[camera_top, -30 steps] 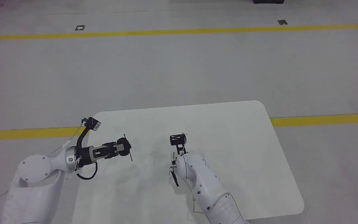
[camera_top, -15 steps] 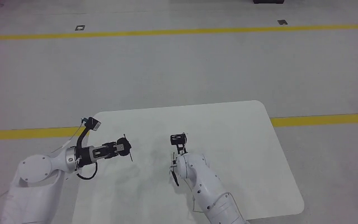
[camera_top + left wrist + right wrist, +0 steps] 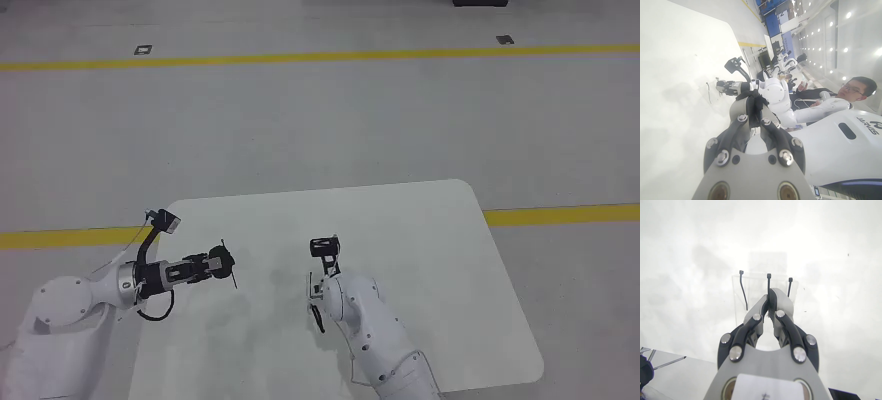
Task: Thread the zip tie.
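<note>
"Which tie have you got?"

"My right gripper [image 3: 769, 295] has its fingers pressed together on the middle zip tie [image 3: 769, 280]. The strap runs down between my pads, and the head pokes out just past my fingertips."

"Where does that tie sit?"

"At a clear holder [image 3: 738, 313] on the white table [image 3: 430, 250], near the table's middle. Its head lies at the holder's edge farthest from my wrist. A second tie [image 3: 743, 289] and a third tie [image 3: 789, 286] flank mine, heads toward that same edge. The second slants away, clear of my fingers. The third's end passes behind one finger, and I can't tell whether it touches."

"And your other hand?"

"My left gripper [image 3: 753, 97] hangs over the left part of the table, well apart from the right one and the holder. Its fingers are closed too. From above, a thin dark strap [image 3: 233, 279] sticks out on both sides of the tips, crosswise to the fingers. I take it for another zip tie, though from my own wrist it is only a dark lump at the tips."

"Do the two held pieces meet?"

"No. Bare table lies between them."
</note>
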